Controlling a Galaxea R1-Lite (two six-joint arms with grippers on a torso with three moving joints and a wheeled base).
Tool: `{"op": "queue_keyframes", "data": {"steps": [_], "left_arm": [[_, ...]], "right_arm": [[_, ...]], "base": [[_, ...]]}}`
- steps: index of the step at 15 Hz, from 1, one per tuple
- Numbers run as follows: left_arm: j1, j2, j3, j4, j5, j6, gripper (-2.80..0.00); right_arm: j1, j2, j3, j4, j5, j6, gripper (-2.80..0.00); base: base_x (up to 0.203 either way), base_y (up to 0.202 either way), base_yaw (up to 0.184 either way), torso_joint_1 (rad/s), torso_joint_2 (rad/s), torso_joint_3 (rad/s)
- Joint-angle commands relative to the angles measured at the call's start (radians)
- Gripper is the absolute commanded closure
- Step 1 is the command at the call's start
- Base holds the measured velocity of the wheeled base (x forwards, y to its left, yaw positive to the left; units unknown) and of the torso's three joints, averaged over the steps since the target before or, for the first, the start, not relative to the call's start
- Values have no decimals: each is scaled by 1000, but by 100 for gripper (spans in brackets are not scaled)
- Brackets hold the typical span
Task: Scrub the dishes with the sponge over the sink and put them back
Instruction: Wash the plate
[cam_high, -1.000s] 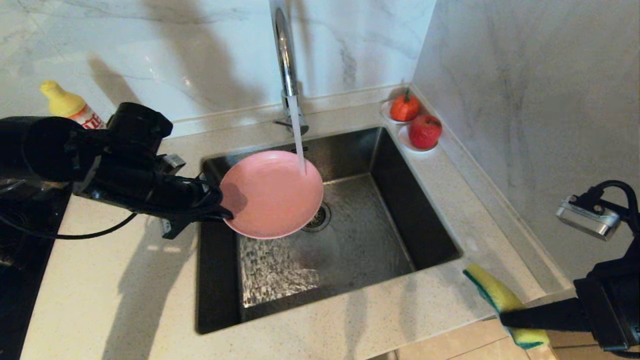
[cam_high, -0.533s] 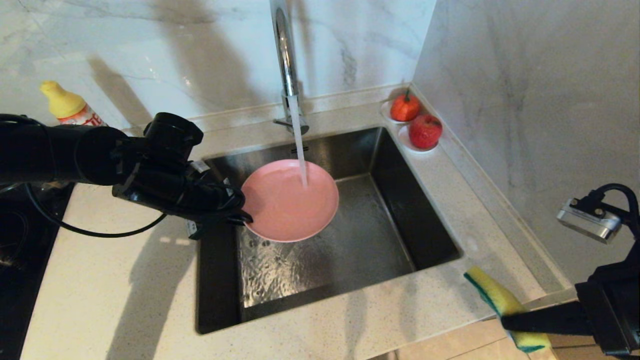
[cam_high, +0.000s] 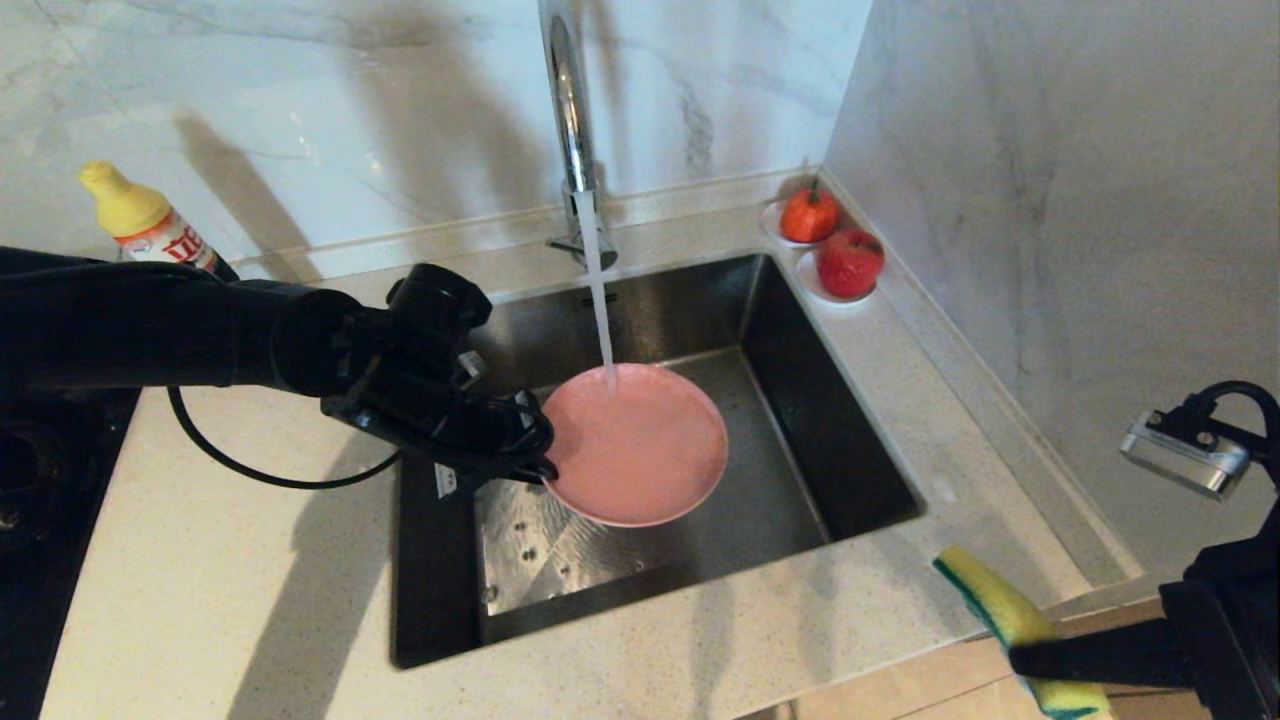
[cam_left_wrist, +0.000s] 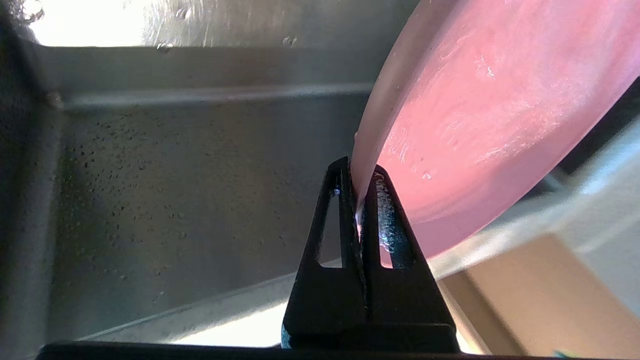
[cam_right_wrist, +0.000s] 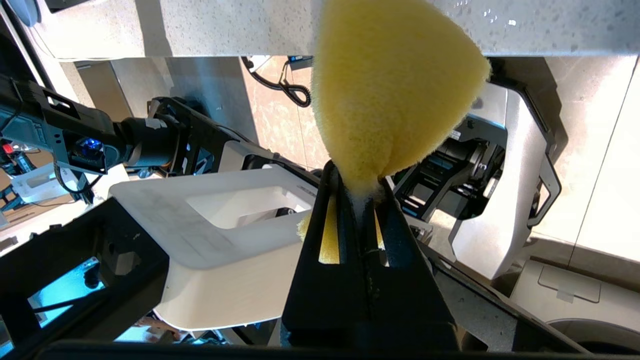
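Pink plate (cam_high: 640, 450) lower, rightward, tilted; left gripper (cam_high: 540, 462)

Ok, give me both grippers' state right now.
Left gripper: shut on the pink plate at its rim, over the sink.
Right gripper: shut on the sponge.

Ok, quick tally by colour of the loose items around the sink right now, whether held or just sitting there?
Pink: 1, the plate, held over the sink by the left gripper.
Yellow: 2, the sponge in the right gripper, and the yellow-capped bottle.
Red: 2, the two red fruits at the back corner.
Total: 5.
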Motion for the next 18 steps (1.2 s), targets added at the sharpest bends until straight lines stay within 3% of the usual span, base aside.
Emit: {"op": "queue_keyframes", "data": {"steps": [1, 6, 11, 14, 15, 18], "left_arm": [[-10, 14, -10, 2, 41, -6, 0], [20, -47, 7, 13, 80, -12, 0], [35, -214, 58, 9, 465, 73, 0], [48, -343, 99, -6, 558, 157, 0], [55, -365, 125, -39, 624, 183, 0], [68, -422, 245, -233, 733, 283, 0]], "right_arm": [[0, -15, 5, 2, 3, 2, 0], [0, -34, 17, 2, 3, 3, 0], [0, -50, 27, 4, 3, 3, 0], [0, -87, 44, 10, 4, 6, 0], [0, -101, 53, 9, 3, 6, 0], [0, -116, 65, 14, 3, 8, 0]], "base": [[0, 0, 0, 0, 0, 0], [0, 0, 0, 0, 0, 0], [0, 0, 0, 0, 0, 0], [0, 0, 0, 0, 0, 0], [0, 0, 0, 0, 0, 0], [0, 0, 0, 0, 0, 0]]}}
